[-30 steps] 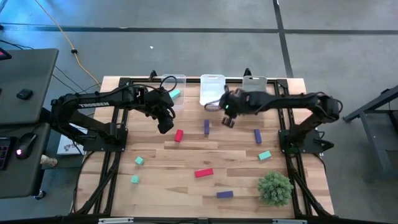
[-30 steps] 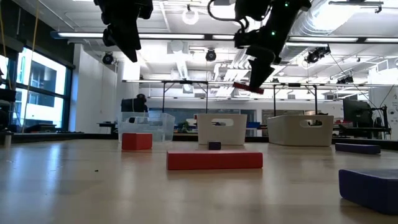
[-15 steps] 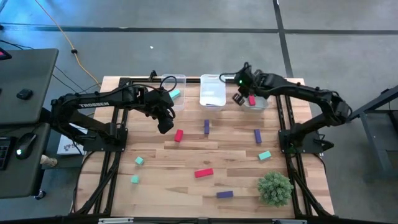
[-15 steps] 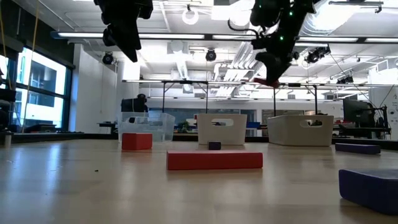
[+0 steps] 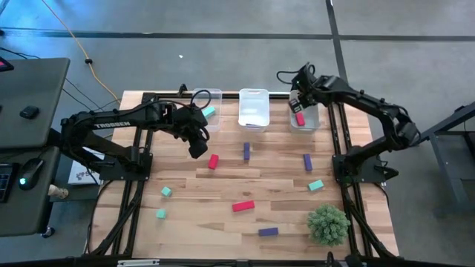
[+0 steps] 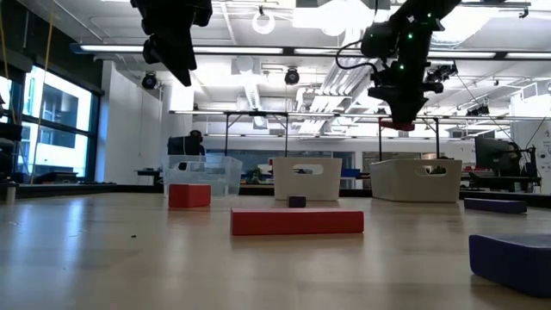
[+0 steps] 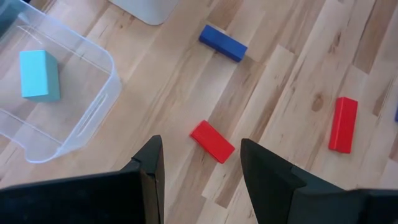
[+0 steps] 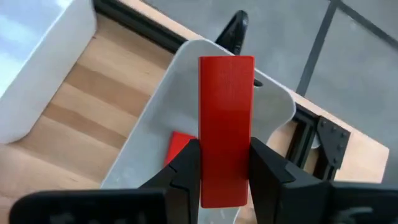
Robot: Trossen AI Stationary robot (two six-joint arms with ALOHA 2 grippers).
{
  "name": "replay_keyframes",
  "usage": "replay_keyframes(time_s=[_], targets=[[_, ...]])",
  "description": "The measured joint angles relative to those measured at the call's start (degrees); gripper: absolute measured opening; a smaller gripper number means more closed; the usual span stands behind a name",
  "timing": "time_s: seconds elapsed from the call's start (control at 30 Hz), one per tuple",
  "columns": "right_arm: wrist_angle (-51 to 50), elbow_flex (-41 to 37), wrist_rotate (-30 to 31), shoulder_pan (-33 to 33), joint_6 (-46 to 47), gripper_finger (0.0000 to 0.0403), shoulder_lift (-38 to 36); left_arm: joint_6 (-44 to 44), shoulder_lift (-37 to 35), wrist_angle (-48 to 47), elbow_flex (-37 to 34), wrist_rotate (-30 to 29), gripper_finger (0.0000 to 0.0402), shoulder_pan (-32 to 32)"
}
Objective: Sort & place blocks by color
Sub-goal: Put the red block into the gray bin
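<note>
Your right gripper (image 8: pixel 219 180) is clenched on a red block (image 8: pixel 226 124), hanging directly above the right bin (image 8: pixel 163 118), where another red already lies; you're mid-drop. Next, let go; the left gripper (image 7: pixel 200 163) waits spread, empty.

The table (image 5: pixel 223 222) is light wood with a plank grain pattern. Both arms are black. The right gripper (image 8: pixel 225 163) holds a solid red block (image 8: pixel 226 127); a second red block (image 8: pixel 179 149) lies in the white bin (image 8: pixel 155 130) beneath it. A teal block (image 7: pixel 39 75) sits in the clear bin (image 7: pixel 93 115). On the table lie red blocks (image 5: pixel 214 161) (image 5: pixel 243 206), purple blocks (image 5: pixel 246 151) (image 5: pixel 307 162) (image 5: pixel 268 231) and teal blocks (image 5: pixel 166 191) (image 5: pixel 160 214) (image 5: pixel 316 185). The plant ball (image 5: pixel 328 224) is fuzzy green. The floor is grey.
</note>
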Motion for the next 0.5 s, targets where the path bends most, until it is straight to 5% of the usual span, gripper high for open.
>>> replay_keyframes(time_s=[0.5], targets=[[-3.38, 0.0, -8.58, -4.06, 1.87, 0.0076, 8.87, 0.0, 0.0, 0.02, 0.0, 0.0, 0.0131, 0.21]])
